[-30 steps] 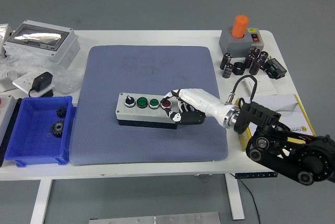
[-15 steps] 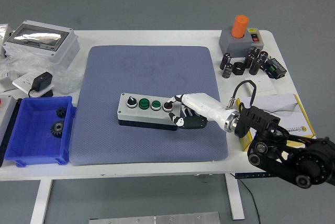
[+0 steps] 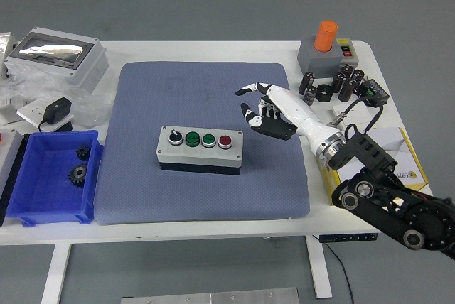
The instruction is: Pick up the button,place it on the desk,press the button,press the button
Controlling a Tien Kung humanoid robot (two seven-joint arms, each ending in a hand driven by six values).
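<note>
We see the button box (image 3: 200, 151) lying flat on the blue-grey mat (image 3: 202, 140), which covers the middle of the white table (image 3: 213, 229). Its top carries a black knob, two green buttons and a red button (image 3: 225, 140) at the right end. Beyond the box's right end and clear of it, our right hand (image 3: 267, 111) hovers over the mat, index finger stretched out, the other fingers loosely bent, holding nothing. Farther right of the box, past the mat's corner, a grey box with an orange knob (image 3: 325, 45) stands.
</note>
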